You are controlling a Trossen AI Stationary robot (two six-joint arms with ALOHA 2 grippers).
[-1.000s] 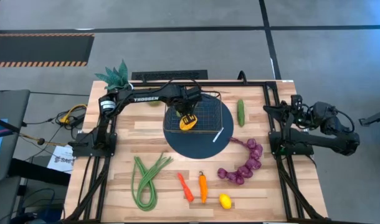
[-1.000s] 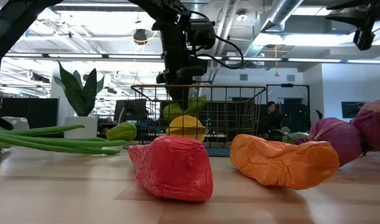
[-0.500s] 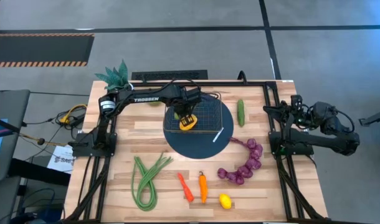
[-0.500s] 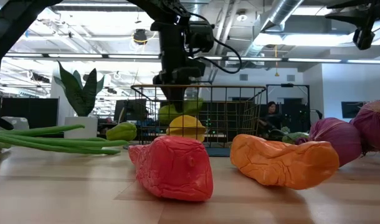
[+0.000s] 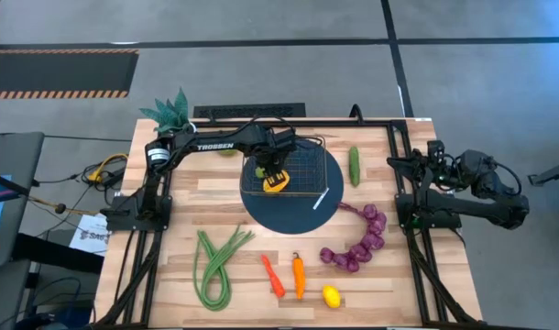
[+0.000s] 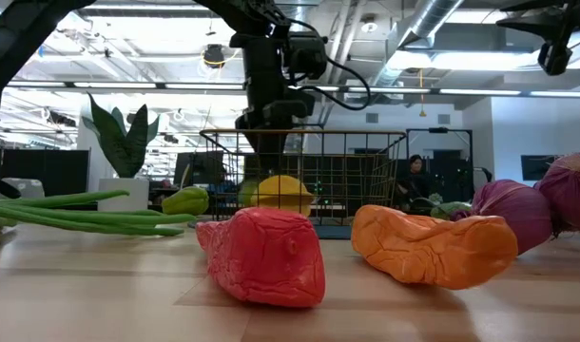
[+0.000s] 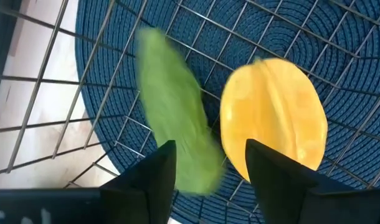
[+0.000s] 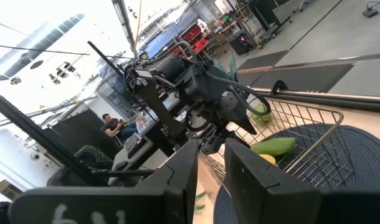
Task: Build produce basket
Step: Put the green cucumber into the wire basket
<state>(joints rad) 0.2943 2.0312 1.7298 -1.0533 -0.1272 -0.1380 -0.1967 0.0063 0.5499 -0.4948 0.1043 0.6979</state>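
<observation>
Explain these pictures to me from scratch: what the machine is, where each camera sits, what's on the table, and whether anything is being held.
The machine is two dark robot arms at a wooden table. One picture looks straight down, one looks level across the tabletop, and two come from cameras on the arms' wrists.

The left gripper hangs open over the wire basket, which sits on a round dark blue mat. A yellow fruit lies in the basket; beside it a blurred green fruit looks just let go, so nothing is held.

The right gripper waits at the table's right edge, its fingers close together.

Still on the table: green beans, a red pepper, an orange pepper, a lemon, a string of purple onions and a cucumber.
</observation>
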